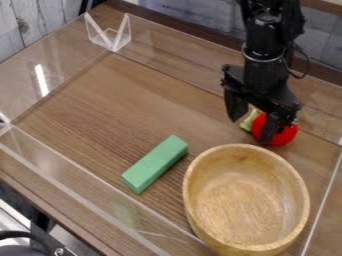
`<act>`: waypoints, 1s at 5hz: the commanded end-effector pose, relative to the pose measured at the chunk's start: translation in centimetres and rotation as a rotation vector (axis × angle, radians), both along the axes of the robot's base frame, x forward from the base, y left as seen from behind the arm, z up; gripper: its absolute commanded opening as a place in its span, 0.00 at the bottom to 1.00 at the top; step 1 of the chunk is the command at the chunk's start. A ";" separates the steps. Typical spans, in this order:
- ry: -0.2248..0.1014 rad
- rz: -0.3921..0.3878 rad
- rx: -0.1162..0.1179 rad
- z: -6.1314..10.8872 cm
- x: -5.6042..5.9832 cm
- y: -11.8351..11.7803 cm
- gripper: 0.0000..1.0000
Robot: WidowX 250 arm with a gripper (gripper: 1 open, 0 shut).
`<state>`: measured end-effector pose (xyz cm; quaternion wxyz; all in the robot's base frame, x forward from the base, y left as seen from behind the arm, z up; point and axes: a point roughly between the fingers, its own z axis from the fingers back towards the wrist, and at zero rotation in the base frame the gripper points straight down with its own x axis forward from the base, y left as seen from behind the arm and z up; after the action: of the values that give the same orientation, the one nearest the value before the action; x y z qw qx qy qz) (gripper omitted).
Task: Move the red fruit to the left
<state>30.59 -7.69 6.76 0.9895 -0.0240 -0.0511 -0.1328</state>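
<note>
The red fruit [277, 127] sits on the bench [120, 110] toward the right side, just beyond the far rim of the wooden bowl [246, 208], with a small green leafy bit showing on its left. The hand [257, 108] points straight down, just to the fruit's upper left, its black fingers spread wide with nothing between them; the fruit lies partly behind the nearer finger and is not gripped.

Judging from this, the step in hand is getting a hold or a push on the fruit so it can travel left. To do it well, the hand should be centred over the roundest part, so that the fingers straddle the fruit evenly rather than catching the leafy side, then come low enough to close around its widest part. A small, smooth, glossy ball like this is likely to squirt out or roll if pinched off-centre. The path left looks free, though the bowl's rim is close on the near side.

The fruit looks like hard, shiny plastic. The bowl is turned, pale wood, wide and shallow, with a thick rim. A flat green rectangular block [156, 163] with a matte face lies left of the bowl. The bench has a dark wood grain and low clear walls [60, 160] around it.
</note>
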 end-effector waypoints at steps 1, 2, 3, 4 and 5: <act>-0.093 0.056 -0.010 3.4 1.5 -0.8 1.00; -0.081 0.112 -0.006 1.7 2.0 -1.5 0.00; -0.092 0.178 -0.006 1.6 2.4 -1.7 0.00; -0.130 0.259 -0.024 4.0 2.5 -1.2 0.00; -0.169 0.340 -0.044 6.5 2.6 -0.5 0.00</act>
<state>32.30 -8.15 10.86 0.9941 -0.0172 -0.1020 0.0326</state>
